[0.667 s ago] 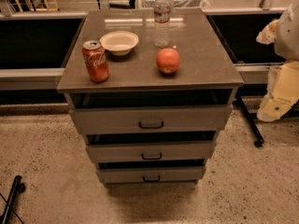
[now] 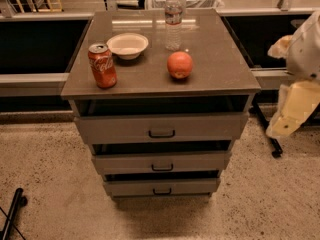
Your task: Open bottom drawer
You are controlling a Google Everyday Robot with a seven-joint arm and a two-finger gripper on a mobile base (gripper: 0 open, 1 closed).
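While the flat grey bottom drawer (image 2: pixel 200 187) is sitting lowest in the grey cabinet (image 2: pixel 125 129) | it's being judged rigid, lightish, easy-sliding | its small dark bar handle (image 2: pixel 162 191) is being picked as the hold | cream gripper (image 2: pixel 292 115) is being seen far right, well apart, fully open
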